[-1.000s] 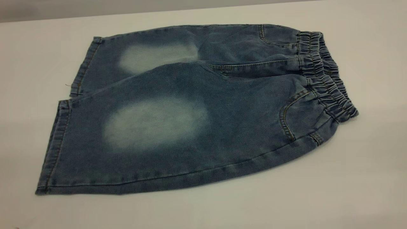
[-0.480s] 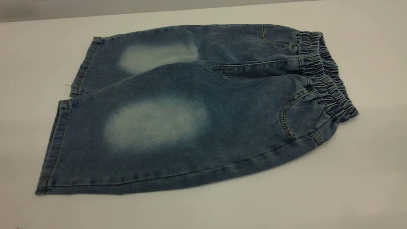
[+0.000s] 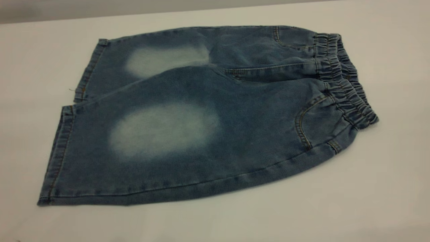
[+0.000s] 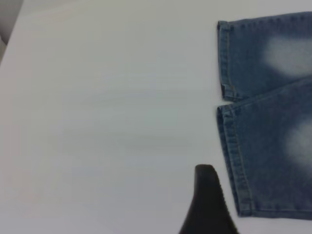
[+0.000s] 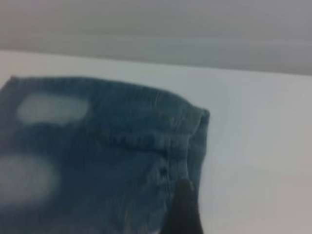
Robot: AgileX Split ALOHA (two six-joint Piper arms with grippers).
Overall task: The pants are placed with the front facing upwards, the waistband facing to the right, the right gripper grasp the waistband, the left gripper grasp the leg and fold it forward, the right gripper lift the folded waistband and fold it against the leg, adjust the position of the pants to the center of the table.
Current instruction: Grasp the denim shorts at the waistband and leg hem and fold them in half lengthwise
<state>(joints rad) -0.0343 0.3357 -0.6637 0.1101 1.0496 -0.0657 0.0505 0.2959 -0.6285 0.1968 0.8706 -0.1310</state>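
Observation:
The blue denim pants (image 3: pixel 201 117) lie flat on the white table (image 3: pixel 369 188), front side up, with a pale faded patch on each leg. The gathered waistband (image 3: pixel 342 80) is at the right and the leg hems (image 3: pixel 63 144) at the left. Neither gripper shows in the exterior view. In the left wrist view, a black toothed part of my left gripper (image 4: pixel 209 204) hangs over bare table just beside the near leg's hem (image 4: pixel 234 161), apart from it. In the right wrist view, a dark part of my right gripper (image 5: pixel 184 209) is over the waistband (image 5: pixel 195 136) edge.
Bare table surrounds the pants on all sides, widest in front and at the right. The table's far edge (image 3: pixel 100 16) meets a grey wall behind the pants.

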